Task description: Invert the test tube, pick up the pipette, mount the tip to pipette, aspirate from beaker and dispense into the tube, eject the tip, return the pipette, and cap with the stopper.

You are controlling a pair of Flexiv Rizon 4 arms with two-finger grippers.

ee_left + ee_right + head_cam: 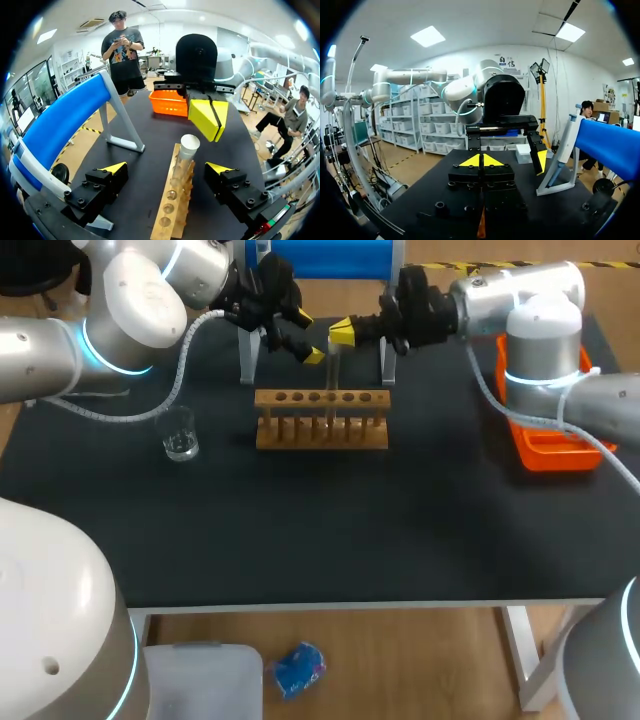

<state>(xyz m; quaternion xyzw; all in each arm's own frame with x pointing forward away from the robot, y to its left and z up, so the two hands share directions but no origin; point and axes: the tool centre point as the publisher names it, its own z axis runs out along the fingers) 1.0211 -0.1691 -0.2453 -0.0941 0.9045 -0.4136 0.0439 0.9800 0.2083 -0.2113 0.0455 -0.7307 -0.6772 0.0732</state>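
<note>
The test tube (189,150) stands upright in the wooden rack (321,420), just beyond the left gripper (167,172)'s wide-spread fingers; the right gripper (341,333), fingers pressed together, hangs just above its mouth; this looks like tube handling; next, close squarely on the glass.

My head camera looks down from above and behind onto the black table (300,530). My wrist cameras sit low and close, facing each other across the slotted wooden rack (321,418) (170,210), each catching the opposite arm.
</note>
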